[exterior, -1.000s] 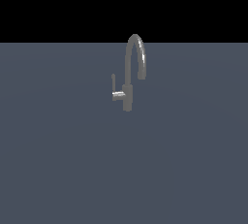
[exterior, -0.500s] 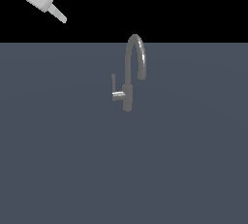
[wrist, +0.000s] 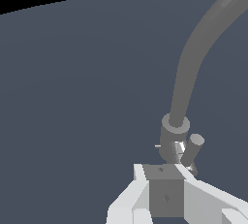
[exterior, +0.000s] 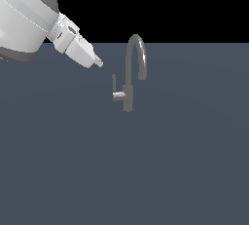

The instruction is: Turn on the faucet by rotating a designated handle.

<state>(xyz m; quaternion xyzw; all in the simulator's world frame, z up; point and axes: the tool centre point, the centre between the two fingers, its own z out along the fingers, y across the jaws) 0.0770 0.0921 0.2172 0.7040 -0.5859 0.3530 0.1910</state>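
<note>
Handle [exterior: 115, 90]: a small grey bent lever just left of the middle of the exterior view. Its short stub sticks out sideways from the tap's body, and its thin rod points up.
Faucet [exterior: 131, 73]: a slim grey tap standing upright on the floor, with a tall curved spout.
Gripper [exterior: 98, 63]: in the upper left, near the handle but not touching it. Whether it is wide or narrow cannot be told.
Floor [exterior: 146, 170]: flat and dark blue-grey.

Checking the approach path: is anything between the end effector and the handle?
Nothing: in the exterior view only bare grey surface separates the end effector from the handle on the faucet.
</note>
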